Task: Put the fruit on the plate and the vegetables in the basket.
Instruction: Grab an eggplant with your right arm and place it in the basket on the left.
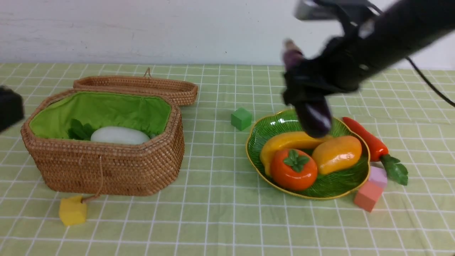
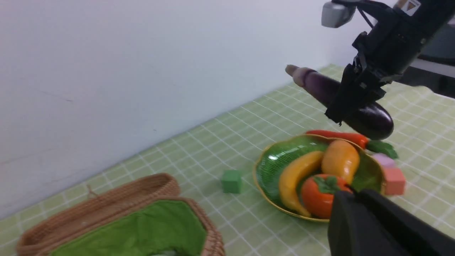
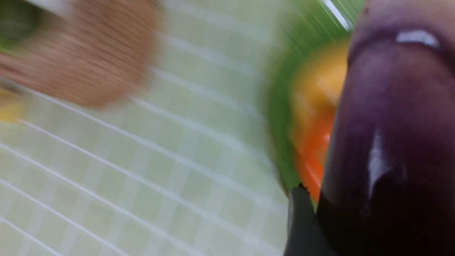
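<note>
While the eggplant (image 1: 314, 115) is hanging tilted over the far part of the plate (image 1: 270, 129), the right gripper (image 1: 304, 89) is clamping it around mid-body, blunt end drooping low. Step in hand, as I'm reading it: carrying it left to the basket (image 1: 106, 167).

Advice:
- Be keeping height over the banana (image 1: 284, 142) and green cube (image 1: 241, 118).
- Be clearing the basket's right wall, then lowering lengthwise beside the radish (image 1: 119, 136) lying inside.

Lid (image 1: 142, 87) is lying open on the far side. Carrot (image 1: 366, 138) is waiting just right of the plate. Left gripper (image 1: 10, 106) is sitting just left of the basket; it's shut.
</note>
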Tool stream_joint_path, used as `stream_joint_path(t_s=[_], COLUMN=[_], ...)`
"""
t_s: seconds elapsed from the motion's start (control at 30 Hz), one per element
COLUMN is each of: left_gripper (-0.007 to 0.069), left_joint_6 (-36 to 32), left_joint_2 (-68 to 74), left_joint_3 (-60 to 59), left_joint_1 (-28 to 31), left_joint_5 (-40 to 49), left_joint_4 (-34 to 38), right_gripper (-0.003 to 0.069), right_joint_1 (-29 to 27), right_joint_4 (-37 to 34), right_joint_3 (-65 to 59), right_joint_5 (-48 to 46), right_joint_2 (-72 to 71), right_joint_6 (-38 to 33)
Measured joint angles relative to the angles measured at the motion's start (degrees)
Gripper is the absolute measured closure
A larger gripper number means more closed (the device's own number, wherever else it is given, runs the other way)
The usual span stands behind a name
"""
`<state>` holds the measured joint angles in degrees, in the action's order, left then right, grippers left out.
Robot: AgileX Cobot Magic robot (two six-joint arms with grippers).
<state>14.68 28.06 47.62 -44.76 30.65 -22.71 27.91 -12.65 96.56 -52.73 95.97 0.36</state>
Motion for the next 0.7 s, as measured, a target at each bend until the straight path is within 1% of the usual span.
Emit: stream_joint_path(t_s=[0.03, 0.07, 0.1, 0.17, 0.2, 0.23, 0.27, 0.3, 0.37, 0.4, 0.47, 0.6, 0.67, 0.7], left_gripper=[0.0632, 0.0632, 0.0632, 0.0632, 0.0632, 0.0632, 0.0632, 0.0632, 0.0632, 0.0632, 0.0631, 0.0629, 0.0629, 0.0627], left_joint_6=[5.33, 6.89, 12.25, 19.64, 20.21, 24.04, 24.82, 27.42, 28.04, 28.82, 29.19, 29.19, 29.19, 29.19], left_joint_2=[-0.83, -1.07, -1.73, -2.34, -2.46, -2.68, -2.78, -3.0, -3.07, -3.32, -3.39, -3.39, -3.39, -3.39], left_joint_3=[0.0, 0.0, 0.0, 0.12, 0.12, 0.19, 0.19, 0.24, 0.24, 0.29, 0.36, 0.36, 0.36, 0.36], left_joint_1=[0.0, 0.0, 0.0, 0.0, 0.0, 0.0, 0.0, 0.0, 0.0, 0.0, 0.0, 0.0, 0.0, 0.0], left_joint_5=[0.61, 0.88, 2.37, 6.27, 6.7, 9.87, 10.57, 12.94, 13.47, 14.05, 14.28, 14.28, 14.28, 14.28], left_joint_4=[-4.93, -6.28, -11.33, -16.93, -17.93, -21.51, -22.28, -24.56, -25.57, -26.36, -26.74, -26.74, -26.74, -26.74], right_gripper=[0.0288, 0.0288, 0.0288, 0.0288, 0.0288, 0.0288, 0.0288, 0.0288, 0.0288, 0.0288, 0.0288, 0.0288, 0.0277, 0.0224], right_joint_1=[3.43, 4.3, 6.95, 10.26, 10.49, 11.93, 12.25, 13.25, 13.75, 14.39, 15.13, 15.88, 16.11, 16.11], right_joint_4=[-0.58, -0.88, -1.89, -3.56, -3.7, -4.12, -4.23, -4.38, -4.37, -4.32, -4.26, -3.43, -3.17, -2.73], right_joint_3=[6.55, 8.47, 15.22, 26.56, 27.47, 34.43, 36.08, 42.18, 45.53, 49.97, 53.95, 55.8, 55.92, 55.92], right_joint_5=[1.61, 2.03, 2.71, 3.08, 3.08, 3.14, 3.14, 3.26, 3.55, 4.3, 6.08, 9.24, 9.68, 9.65], right_joint_2=[4.13, 5.41, 10.21, 19.01, 19.75, 25.43, 26.79, 31.92, 34.82, 38.9, 43.19, 46.75, 47.48, 47.56], right_joint_6=[-2.85, -3.64, -6.53, -9.54, -9.76, -11.67, -12.38, -14.16, -15.26, -16.61, -17.42, -18.51, -18.71, -18.71])
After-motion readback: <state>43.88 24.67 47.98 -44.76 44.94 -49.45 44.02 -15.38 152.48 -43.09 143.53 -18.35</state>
